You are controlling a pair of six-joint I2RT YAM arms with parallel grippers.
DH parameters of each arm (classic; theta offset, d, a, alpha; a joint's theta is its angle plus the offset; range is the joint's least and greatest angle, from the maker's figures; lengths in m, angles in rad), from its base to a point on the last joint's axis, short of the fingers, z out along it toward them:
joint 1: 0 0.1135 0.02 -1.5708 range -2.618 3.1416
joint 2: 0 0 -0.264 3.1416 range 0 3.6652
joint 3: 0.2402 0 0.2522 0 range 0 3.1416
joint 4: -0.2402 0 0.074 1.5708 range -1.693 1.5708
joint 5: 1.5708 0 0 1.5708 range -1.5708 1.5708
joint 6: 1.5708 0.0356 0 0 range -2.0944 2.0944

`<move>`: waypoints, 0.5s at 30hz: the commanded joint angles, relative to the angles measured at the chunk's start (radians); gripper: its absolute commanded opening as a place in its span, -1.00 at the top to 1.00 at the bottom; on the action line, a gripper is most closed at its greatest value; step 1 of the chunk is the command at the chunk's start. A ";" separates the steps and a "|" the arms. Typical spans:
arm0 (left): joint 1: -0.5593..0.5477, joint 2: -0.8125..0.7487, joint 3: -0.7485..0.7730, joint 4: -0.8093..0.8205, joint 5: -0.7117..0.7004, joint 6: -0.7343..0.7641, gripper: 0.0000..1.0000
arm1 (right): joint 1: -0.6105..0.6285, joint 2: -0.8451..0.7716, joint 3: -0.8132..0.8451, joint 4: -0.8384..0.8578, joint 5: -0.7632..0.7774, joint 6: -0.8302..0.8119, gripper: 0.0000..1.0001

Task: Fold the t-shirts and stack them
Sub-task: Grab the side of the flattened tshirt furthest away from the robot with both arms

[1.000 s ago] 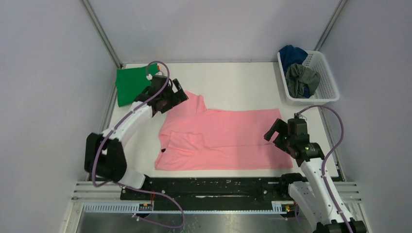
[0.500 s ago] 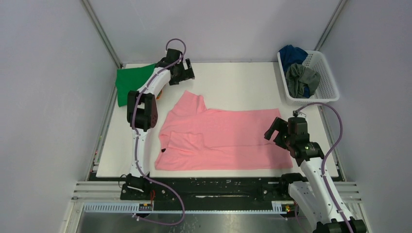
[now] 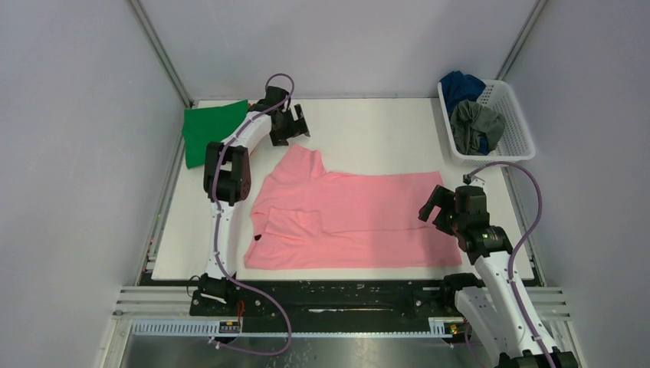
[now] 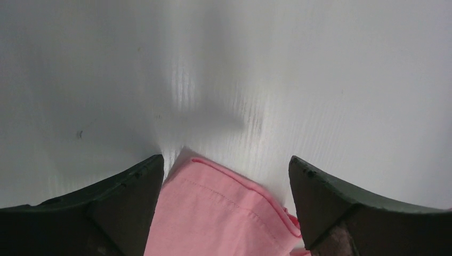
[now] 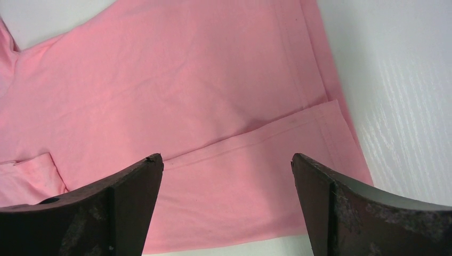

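Item: white matte table point(image 3: 375, 130) in a grey-walled booth. Overhead view: pink t-shirt point(image 3: 352, 218), soft plain knit, lies flat across the middle. Its near sleeve is turned in and its far sleeve sticks out toward the back. A green t-shirt point(image 3: 211, 130) lies folded square at the far left corner. A white lattice basket point(image 3: 515, 123) at far right holds a dark blue t-shirt point(image 3: 460, 83) and a crumpled grey t-shirt point(image 3: 475, 126). The left gripper point(image 3: 293, 126) hangs just beyond the far sleeve, and the right gripper point(image 3: 435, 208) hangs at the hem end. Left wrist view: the left gripper point(image 4: 225, 160) has its jaws spread wide and holds nothing. The stitched sleeve cuff point(image 4: 213, 213) lies between and below the dark fingers point(image 4: 122, 202). Right wrist view: the right gripper point(image 5: 225, 157) is likewise spread and empty over the smooth pink body point(image 5: 186, 96), where a doubled hem band shows. I judge the step to be folding in the far sleeve. The next move calls for lowering the left jaws onto the cuff, pinching a single layer, and drawing it over the body without dragging the shirt.
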 commanded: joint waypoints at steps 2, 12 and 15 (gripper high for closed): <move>-0.016 -0.033 -0.092 -0.100 -0.014 -0.002 -0.65 | -0.005 -0.009 0.014 0.002 0.024 -0.016 -0.99; -0.083 0.042 0.080 -0.260 -0.258 0.045 -0.12 | -0.005 0.005 0.011 0.000 0.049 -0.018 -0.99; -0.095 0.061 0.094 -0.277 -0.307 0.040 -0.06 | -0.005 0.008 0.013 0.001 0.060 -0.018 -0.99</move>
